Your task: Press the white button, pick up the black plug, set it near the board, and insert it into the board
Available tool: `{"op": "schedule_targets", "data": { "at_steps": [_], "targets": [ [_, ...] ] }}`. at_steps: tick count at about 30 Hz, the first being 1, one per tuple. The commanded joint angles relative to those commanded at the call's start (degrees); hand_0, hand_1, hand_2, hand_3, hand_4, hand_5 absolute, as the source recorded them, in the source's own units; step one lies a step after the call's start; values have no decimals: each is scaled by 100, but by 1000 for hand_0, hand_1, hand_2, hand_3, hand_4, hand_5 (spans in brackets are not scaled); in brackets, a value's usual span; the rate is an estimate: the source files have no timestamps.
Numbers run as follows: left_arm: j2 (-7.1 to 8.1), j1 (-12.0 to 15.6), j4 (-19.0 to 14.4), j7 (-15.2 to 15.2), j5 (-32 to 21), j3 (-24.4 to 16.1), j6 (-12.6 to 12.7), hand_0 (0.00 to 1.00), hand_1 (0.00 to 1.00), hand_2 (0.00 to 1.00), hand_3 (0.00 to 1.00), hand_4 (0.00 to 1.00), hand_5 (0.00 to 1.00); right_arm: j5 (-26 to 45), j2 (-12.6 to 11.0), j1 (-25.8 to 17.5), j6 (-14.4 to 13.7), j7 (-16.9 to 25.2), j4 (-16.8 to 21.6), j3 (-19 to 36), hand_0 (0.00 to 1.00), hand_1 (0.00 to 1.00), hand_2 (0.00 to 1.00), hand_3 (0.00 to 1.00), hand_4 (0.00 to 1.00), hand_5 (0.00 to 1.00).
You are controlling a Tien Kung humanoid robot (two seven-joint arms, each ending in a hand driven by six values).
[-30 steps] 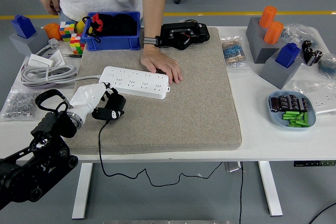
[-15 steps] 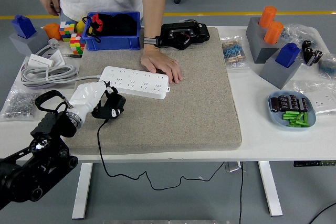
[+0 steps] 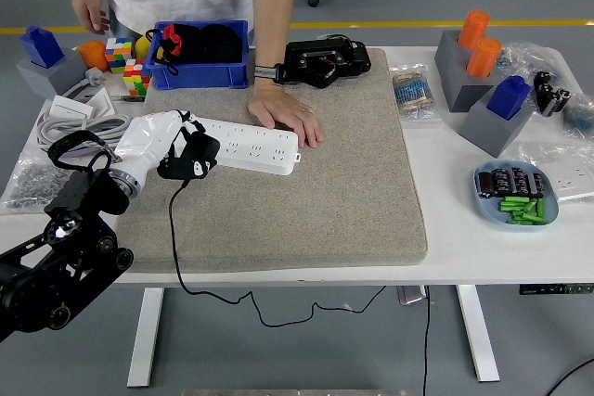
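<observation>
Plug point(image 3: 190, 166): black, blocky body, matte, with small pale marks on its near face; a thin black cord point(image 3: 176, 257) leaves its underside, runs down across the mat, drops over the desk's near edge and loops below. Held just above the left end of the board, at that end's near edge; whether it touches the board cannot be told.

Left hand point(image 3: 172, 144): white shell, black fingers, clamped on the plug from the left. Its black arm enters from the lower left corner.

Board point(image 3: 243, 143): long white power strip with rows of sockets, lying slightly askew on the mat, left end partly covered by the hand. The white button cannot be made out.

Mat point(image 3: 306, 164): grey-beige felt, covering the middle of the desk.

Person's hand point(image 3: 288, 116): palm down on the mat, fingertips against the board's far right end. The person stands at the far side; the other hand hangs near the upper left.

Desk point(image 3: 464, 229): white.

Far side: blue bin point(image 3: 197, 55) holding black items; black device point(image 3: 325, 60) beside it on the mat's far edge; colour cubes point(image 3: 125, 62) left of the bin.

Left: white cable coil point(image 3: 74, 122).

Right: grey blocks with orange cylinders point(image 3: 475, 44) and a blue piece point(image 3: 508, 95); a blue dish point(image 3: 516, 194) of black and green parts.
</observation>
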Motion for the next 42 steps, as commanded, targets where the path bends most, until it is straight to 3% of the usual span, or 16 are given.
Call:
{"op": "schedule_targets", "data": {
  "at_steps": [11,21,42],
  "targets": [
    [-206,-465,607,13,-95,224,-11,197,252,282,474,609,2,18,-16,10,4,-9,-5,-51,712,679,674,618,666,379],
    [-290,-673,1106,-8,-97,437,-28,197,254,283,475,610,2,35,-39,30,2,-12,-9,-99,712,678,672,617,665,377],
    [-407,-839,1459,18,-37,782,-40,195,254,283,475,610,2,49,-45,0,1,-12,-9,-142,711,677,670,617,663,374]
  ]
}}
